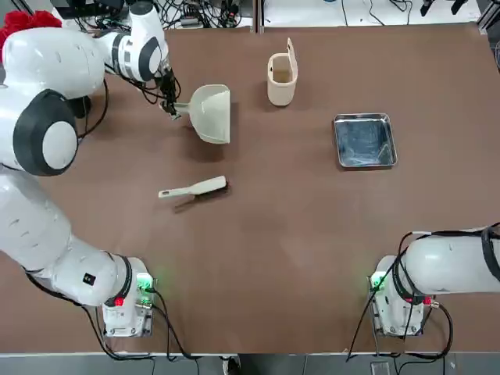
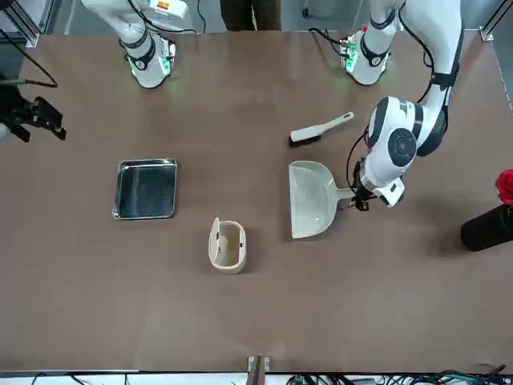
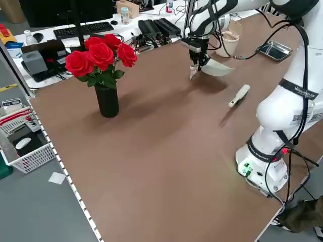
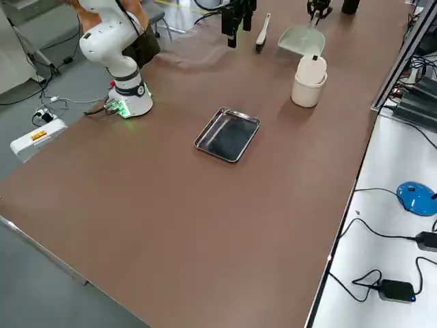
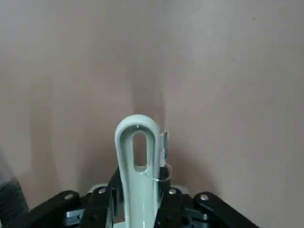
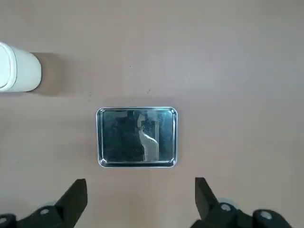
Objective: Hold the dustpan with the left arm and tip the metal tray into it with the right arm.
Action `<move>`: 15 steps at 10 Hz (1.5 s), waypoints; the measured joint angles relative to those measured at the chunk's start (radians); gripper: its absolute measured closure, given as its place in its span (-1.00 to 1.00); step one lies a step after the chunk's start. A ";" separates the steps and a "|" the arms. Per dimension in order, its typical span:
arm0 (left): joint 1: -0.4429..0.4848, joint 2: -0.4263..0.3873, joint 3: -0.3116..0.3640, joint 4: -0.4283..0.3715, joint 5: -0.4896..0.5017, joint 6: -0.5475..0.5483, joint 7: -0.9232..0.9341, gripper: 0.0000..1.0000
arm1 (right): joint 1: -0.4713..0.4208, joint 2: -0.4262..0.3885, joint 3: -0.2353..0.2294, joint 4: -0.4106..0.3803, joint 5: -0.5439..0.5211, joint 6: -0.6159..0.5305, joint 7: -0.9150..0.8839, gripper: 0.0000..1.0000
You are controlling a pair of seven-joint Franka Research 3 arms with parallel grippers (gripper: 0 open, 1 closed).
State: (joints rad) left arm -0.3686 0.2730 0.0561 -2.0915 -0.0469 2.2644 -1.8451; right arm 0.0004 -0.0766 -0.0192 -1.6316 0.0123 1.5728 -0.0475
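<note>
My left claw (image 5: 140, 185) is shut on the dustpan (image 1: 210, 114) by its handle, over the left part of the counter (image 1: 273, 258); the pan's wide mouth points toward the right side; can't tell whether the pan touches the counter. My right claw (image 6: 141, 192) is wide, fingers well apart, nothing between them; it hovers high above the counter on the right side, facing down at the tray (image 1: 366, 142). Tray lies flat on the counter, right half, shiny inside, raised rim, apart from both claws; cup (image 1: 282, 76) stands between pan and tray, farther from my bases than the tray, flap up; brush (image 1: 195, 188) lies between the pan and my bases, dark bristles, near the pan but not touching; black vase (image 3: 107, 101) with red roses (image 3: 101, 56) on the far left; a person's legs (image 2: 251, 14) show behind the counter, between my bases.
</note>
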 joint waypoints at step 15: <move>0.006 -0.043 -0.012 0.059 0.000 0.038 0.033 -1.00 | -0.042 0.000 -0.014 -0.004 0.000 -0.011 0.016 -1.00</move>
State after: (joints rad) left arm -0.3628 0.2298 0.0443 -2.0324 -0.0469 2.3021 -1.8123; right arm -0.0417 -0.0764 -0.0332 -1.6356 0.0119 1.5622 -0.0310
